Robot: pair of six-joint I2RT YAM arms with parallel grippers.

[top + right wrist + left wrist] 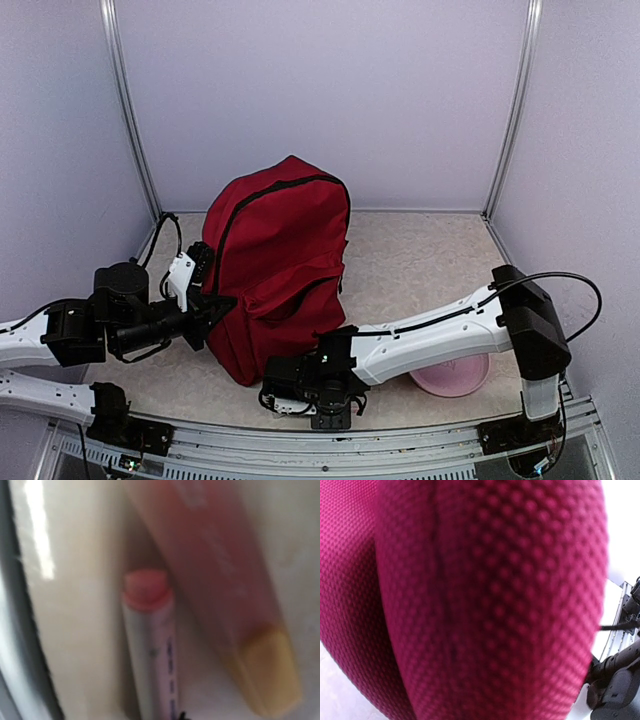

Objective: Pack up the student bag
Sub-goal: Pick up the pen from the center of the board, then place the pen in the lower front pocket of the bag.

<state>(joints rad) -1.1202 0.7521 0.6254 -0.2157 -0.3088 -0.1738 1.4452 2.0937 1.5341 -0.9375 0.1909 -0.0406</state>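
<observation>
The student bag [280, 270] is a large dark red backpack with black zippers, standing upright in the middle of the table. My left gripper [213, 305] is pressed against the bag's left side. The bag's red fabric [470, 600] fills the left wrist view and hides the fingers. My right gripper [332, 410] points down at the table's front edge, just in front of the bag. The right wrist view shows, very close and blurred, a white marker with a pink cap [150, 650] beside a pink tube with a yellow cap [220, 590]. The right fingers do not show.
A pink dish [455, 378] lies on the table at the right, partly under the right arm. The metal front rail [400, 440] runs just in front of the right gripper. White walls close the cell on three sides.
</observation>
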